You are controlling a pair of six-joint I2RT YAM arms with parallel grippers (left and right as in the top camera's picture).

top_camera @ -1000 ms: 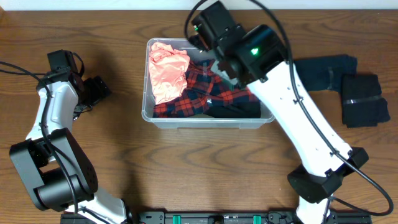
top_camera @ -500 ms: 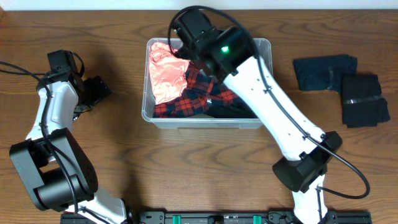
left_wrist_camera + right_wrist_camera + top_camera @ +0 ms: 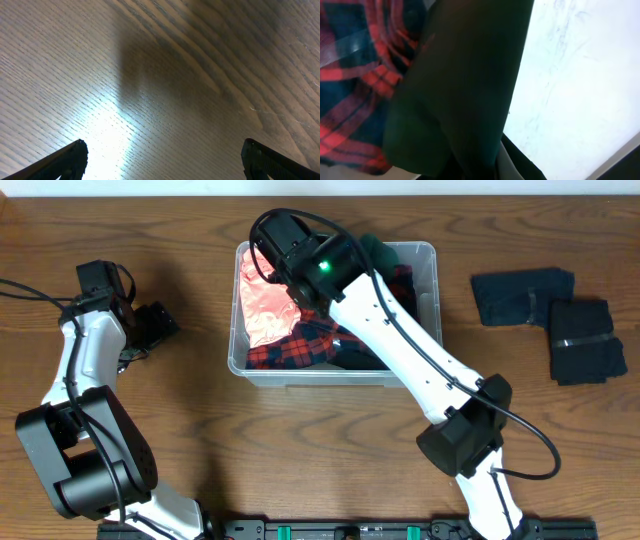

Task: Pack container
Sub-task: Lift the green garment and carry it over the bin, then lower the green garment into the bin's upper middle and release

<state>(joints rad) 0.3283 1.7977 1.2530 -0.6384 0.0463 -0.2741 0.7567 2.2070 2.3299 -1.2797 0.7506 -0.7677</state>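
Right gripper point(image 3: 475, 170) pinches dark green cloth point(image 3: 465, 85) over the container point(image 3: 300, 378) — left gripper point(image 3: 170, 160) gapes wide, empty.

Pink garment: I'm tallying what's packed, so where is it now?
In the overhead view, the pink garment lies inside the container at its left end, beside the red plaid shirt.

Left arm point(image 3: 85, 370), left of the container point(image 3: 300, 378): white links, black rounded joints, black drum-shaped base motor
Right arm point(image 3: 400, 350), over and below the container: 2 long white links, black joint housings, bulky black wrist block
Light point(image 3: 322, 266): 1 small green lamp on the right arm's black housing
Cables point(image 3: 30, 288): thin, black, looping off each arm
Left fingertips point(image 3: 67, 159): 2, black, matte, blunt-edged
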